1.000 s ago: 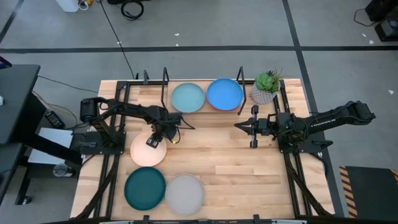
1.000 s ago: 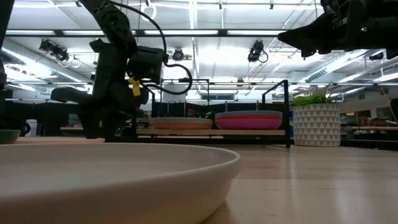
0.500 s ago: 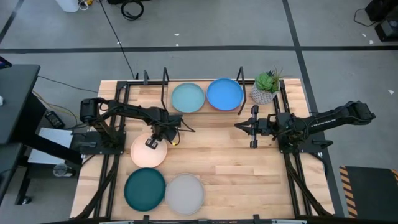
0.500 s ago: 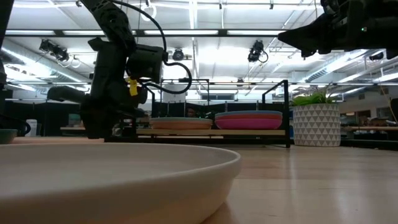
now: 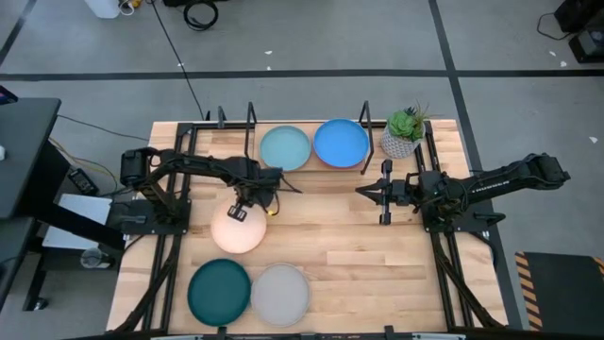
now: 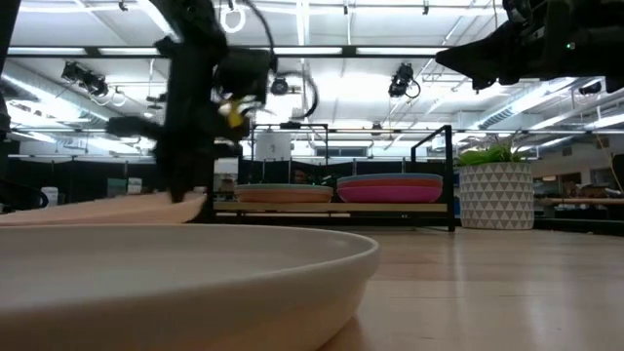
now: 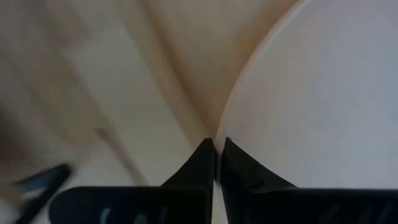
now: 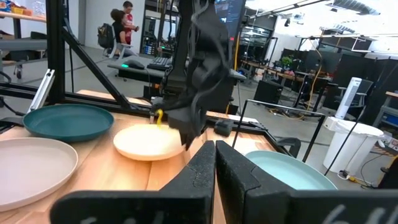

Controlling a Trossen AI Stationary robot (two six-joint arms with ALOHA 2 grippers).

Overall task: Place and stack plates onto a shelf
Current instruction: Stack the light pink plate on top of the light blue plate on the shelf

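Observation:
A pale peach plate (image 5: 240, 234) is at the table's left middle, and my left gripper (image 5: 237, 213) is shut on its far rim; the low view shows this plate (image 6: 97, 208) slanting. The shelf (image 5: 250, 123), a black rod rack, stands at the far edge and bears two stacks, one topped by a pale aqua plate (image 5: 285, 148), the other by a bright blue plate (image 5: 341, 143). A dark teal plate (image 5: 219, 289) and a light grey plate (image 5: 280, 294) lie flat near the front edge. My right gripper (image 5: 362, 192) waits shut at the right middle, above the table. My left gripper pinches the peach plate's rim (image 7: 221, 133) between its two fingers, on the plate's far side. The fingers come from above, pointing down. The plate is tilted, its held side raised (image 6: 195, 200); whether its low side is on the table I cannot tell.
A potted green plant (image 5: 404, 132) stands at the shelf's right end. Bare wood lies between the shelf and the two front plates. In the low view a pale plate (image 6: 175, 283) fills the foreground close to the camera.
My left gripper has shut on the peach plate's far rim, then risen and gone a little toward the table's right edge. The plate has slid right with it, and its held side has come up off the table, so it now slants.

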